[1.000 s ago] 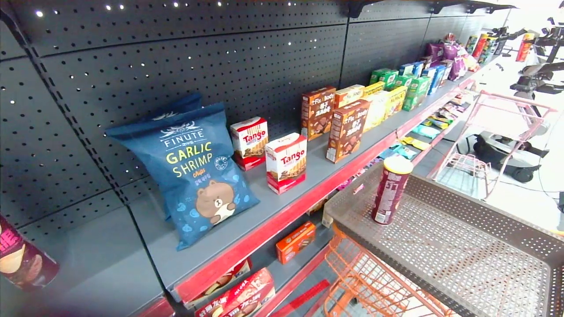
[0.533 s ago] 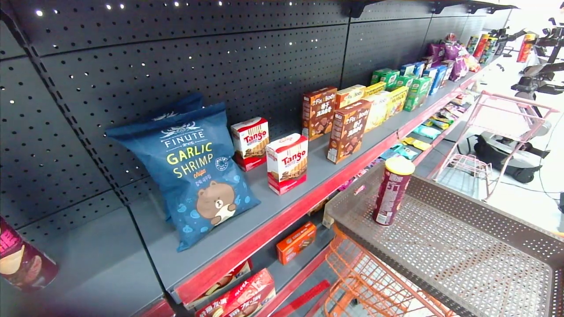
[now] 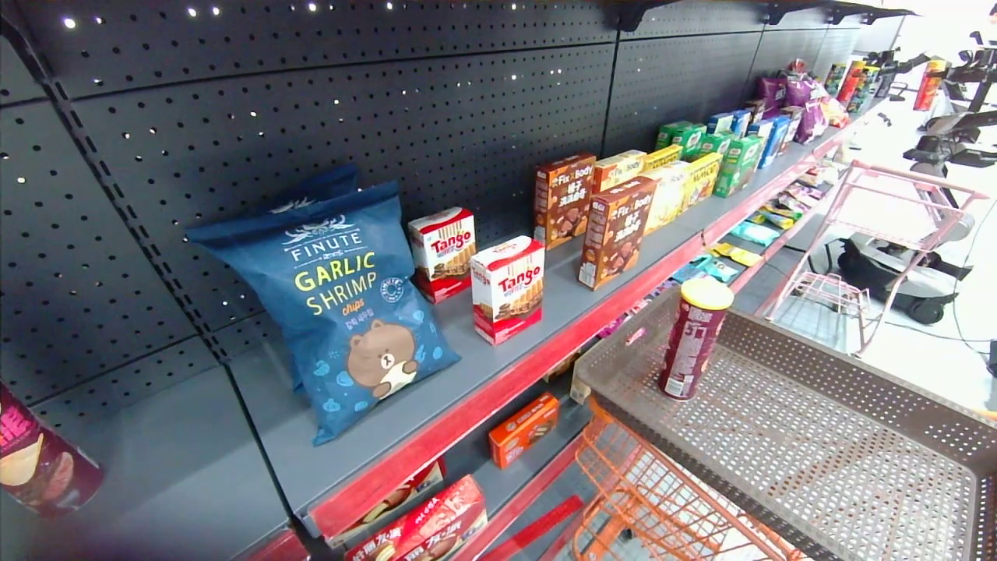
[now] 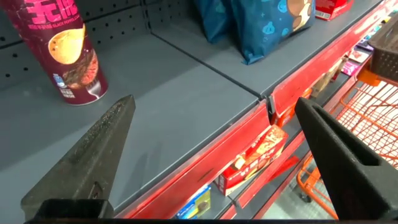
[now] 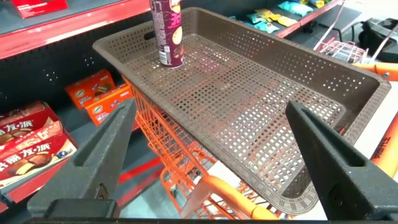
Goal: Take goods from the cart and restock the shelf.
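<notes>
Grey shelf, red lip, black pegboard behind. Maroon can upright in perforated tray atop orange cart, corner nearest shelf. Left gripper above shelf, right gripper above tray, both jaws released

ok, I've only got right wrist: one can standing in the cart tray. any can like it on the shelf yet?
Observer: Yes, a dark red can stands upright on the grey shelf, to the robot's left of the blue chip bag.
Operator: left gripper carrying anything?
Observer: No, the left gripper is open and empty, near that can.
Operator: room beside it?
Observer: Yes, bare shelf lies between the can and the chip bag.
</notes>
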Controlling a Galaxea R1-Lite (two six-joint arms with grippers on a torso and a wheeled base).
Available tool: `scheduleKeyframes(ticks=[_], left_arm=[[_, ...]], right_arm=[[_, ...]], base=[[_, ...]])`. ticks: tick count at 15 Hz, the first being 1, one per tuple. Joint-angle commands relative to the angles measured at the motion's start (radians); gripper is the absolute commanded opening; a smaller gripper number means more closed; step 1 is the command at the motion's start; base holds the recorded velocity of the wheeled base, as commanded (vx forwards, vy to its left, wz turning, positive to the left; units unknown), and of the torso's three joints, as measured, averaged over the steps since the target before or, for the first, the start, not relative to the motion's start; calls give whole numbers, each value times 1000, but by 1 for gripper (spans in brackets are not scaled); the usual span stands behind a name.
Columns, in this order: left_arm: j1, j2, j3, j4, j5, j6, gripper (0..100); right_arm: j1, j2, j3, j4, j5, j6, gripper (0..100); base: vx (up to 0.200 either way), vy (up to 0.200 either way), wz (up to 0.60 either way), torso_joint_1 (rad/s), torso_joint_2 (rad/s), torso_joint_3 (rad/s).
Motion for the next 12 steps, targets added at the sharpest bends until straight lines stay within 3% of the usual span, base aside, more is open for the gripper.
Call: scheduleKeyframes(ticks=[1,2,3,8,12], left_arm=[[0,0,0,0,1,0,100],[0,0,0,0,1,0,100],[0,0,0,0,1,0,100],[0,0,0,0,1,0,100],[0,0,0,1,1,0,100]], right_arm=[[-1,11,-34,-1,5,-4,100],[-11,164,-224,16,-1,-4,100],[-31,341,-305,46,-9,-4,100],[-103,549,-357,-1,-44,26,100],[-93,752,-443,-20,49,98,100]], base=[[0,0,0,0,0,0],[0,0,0,0,0,0],[0,0,0,0,0,0],[0,0,0,0,0,0],[0,0,0,0,0,0]])
